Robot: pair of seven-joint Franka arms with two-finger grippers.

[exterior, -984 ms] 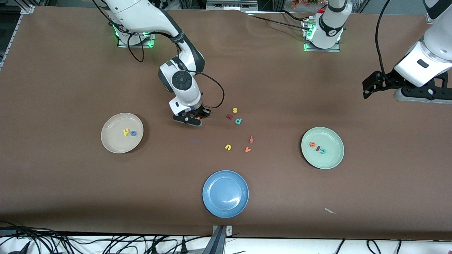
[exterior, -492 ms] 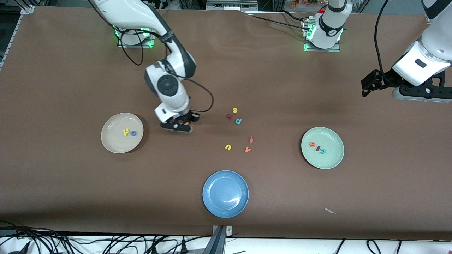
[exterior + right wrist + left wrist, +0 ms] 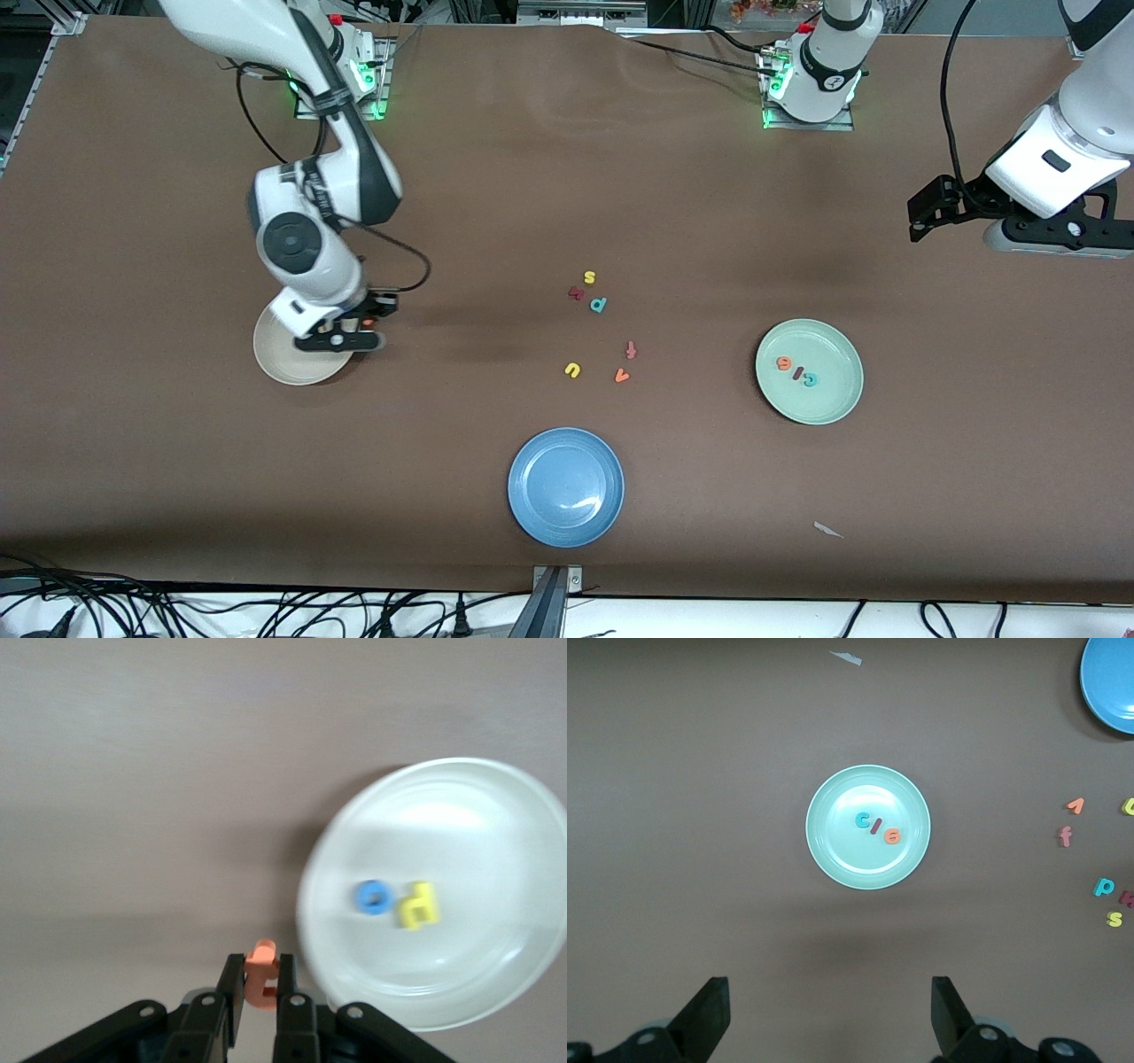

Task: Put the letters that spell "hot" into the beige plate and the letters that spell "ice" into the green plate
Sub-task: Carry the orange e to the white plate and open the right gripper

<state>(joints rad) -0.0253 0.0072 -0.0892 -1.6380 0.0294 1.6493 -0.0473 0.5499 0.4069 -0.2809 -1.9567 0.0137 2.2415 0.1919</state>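
1. Since the earlier view, the right pincer [image 3: 347, 335] has travelled from the worktop [image 3: 567, 177] near the loose letters to the rim of the beige plate [image 3: 283, 363], on the plate's side toward the loose letters.
2. The right pincer is pressed together on the orange t [image 3: 262, 981], which sits upright between its fingertips just outside the beige plate's edge.
3. Inside the beige plate lie the blue o [image 3: 374, 897] and the yellow h [image 3: 417, 904], side by side and well apart from the held letter.
4. The left pincer [image 3: 824, 1019], spread wide, waits high above the worktop, away from the beige plate toward the left arm's end.
5. The green plate [image 3: 842, 403], far from the beige plate, holds the teal c [image 3: 862, 820], red i [image 3: 876, 827] and orange e [image 3: 892, 835].
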